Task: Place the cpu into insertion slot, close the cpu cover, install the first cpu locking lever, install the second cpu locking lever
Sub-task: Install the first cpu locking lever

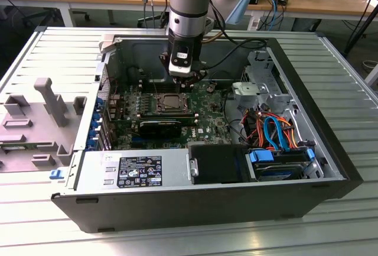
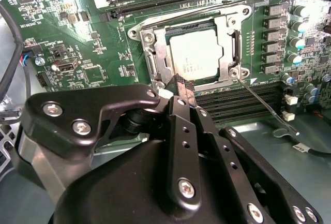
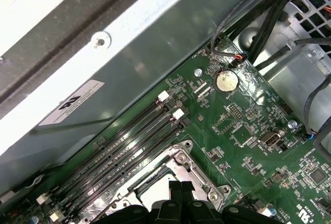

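Observation:
The cpu (image 2: 194, 53), a dull silver square, lies flat in the insertion slot (image 2: 146, 38) on the green motherboard. The cpu cover (image 2: 227, 35), a silver frame, lies down around it. One thin locking lever (image 2: 269, 105) sticks out slanting from the socket's corner, unlatched. Another runs flat along the socket's far edge (image 2: 207, 17). My gripper (image 2: 181, 85) hangs just above the socket's near edge, shut with nothing in it. In the exterior view the gripper (image 1: 182, 78) hovers over the socket (image 1: 171, 102). The first wrist view shows the fingertips (image 3: 181, 187) together over the socket frame (image 3: 181, 162).
Long black memory slots (image 2: 243, 97) flank the socket. The case's metal wall (image 3: 129, 43) rises close behind the board. A black block (image 1: 159, 127), the power supply (image 1: 136, 170) and coloured cables (image 1: 274, 129) fill the case. A grey fixture (image 1: 35, 120) lies outside it.

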